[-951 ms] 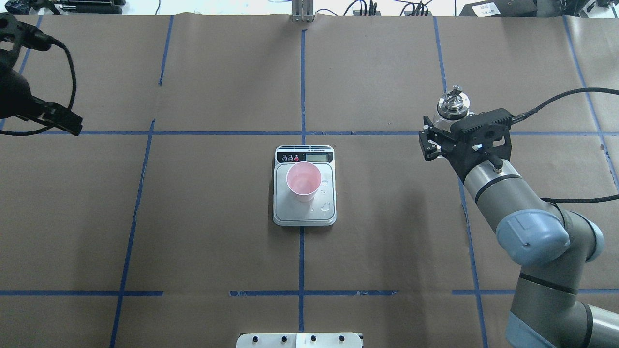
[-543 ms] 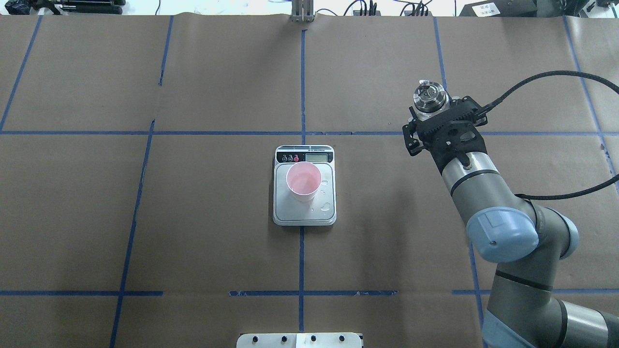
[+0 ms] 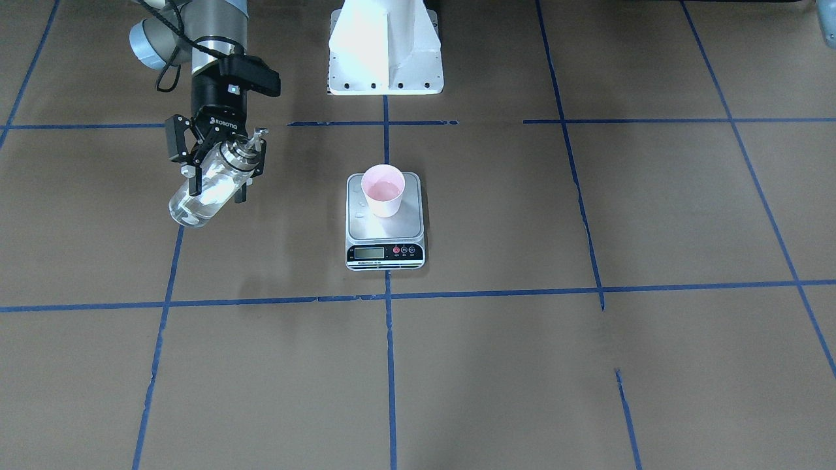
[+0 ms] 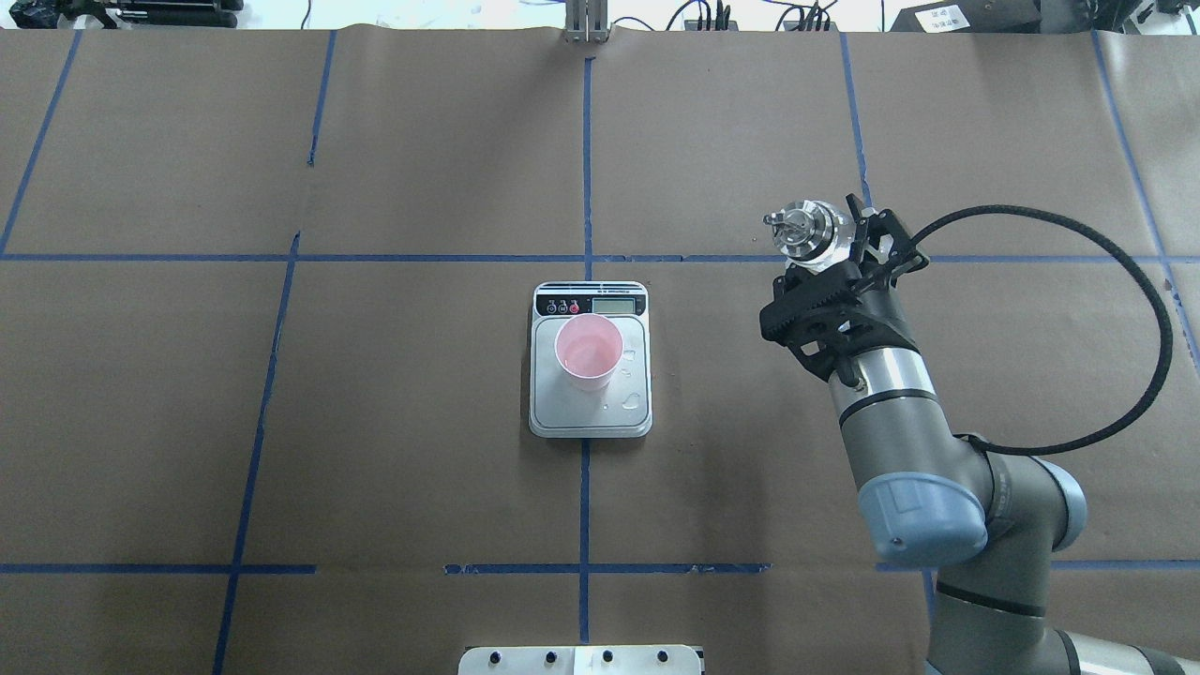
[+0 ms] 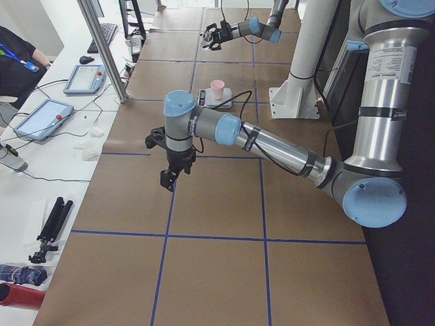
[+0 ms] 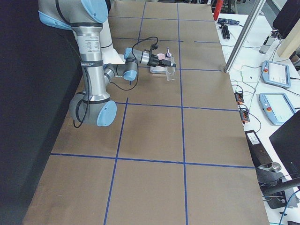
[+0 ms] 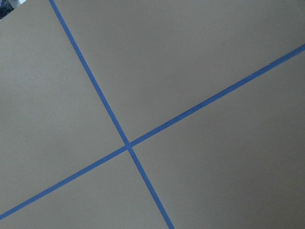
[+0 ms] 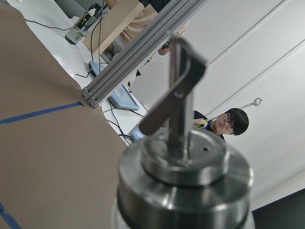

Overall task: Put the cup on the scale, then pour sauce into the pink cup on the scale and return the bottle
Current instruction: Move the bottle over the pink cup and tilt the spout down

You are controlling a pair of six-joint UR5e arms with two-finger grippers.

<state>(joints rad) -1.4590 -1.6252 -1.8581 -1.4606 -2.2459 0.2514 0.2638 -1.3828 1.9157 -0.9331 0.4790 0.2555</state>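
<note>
The pink cup [image 4: 588, 352] stands upright on the scale [image 4: 591, 417], on the half nearer the display; it also shows in the front view as the cup [image 3: 383, 190] on the scale [image 3: 385, 230]. My right gripper [image 4: 841, 249] hangs to the right of the scale, shut on the glass bottle [image 3: 201, 194]. The bottle is tilted, its metal spout [image 4: 802, 229] turned toward the scale, and the clear sauce [image 3: 189, 207] sits in its lower end. The spout [image 8: 183, 157] fills the right wrist view. My left gripper [image 5: 172, 174] shows only in the exterior left view, open and empty.
Water drops [image 4: 631, 401] lie on the scale's platform. The white robot base [image 3: 385, 46] stands on the near side of the scale. Blue tape lines [image 7: 127, 144] cross the brown paper. Desks with tablets [image 5: 42, 117] and a person [image 5: 13, 54] lie beyond the table's far edge.
My right arm has carried the bottle left toward the scale and tipped it, spout now leaning to the left. My left arm has gone out of the overhead view. Cup and scale unmoved.
</note>
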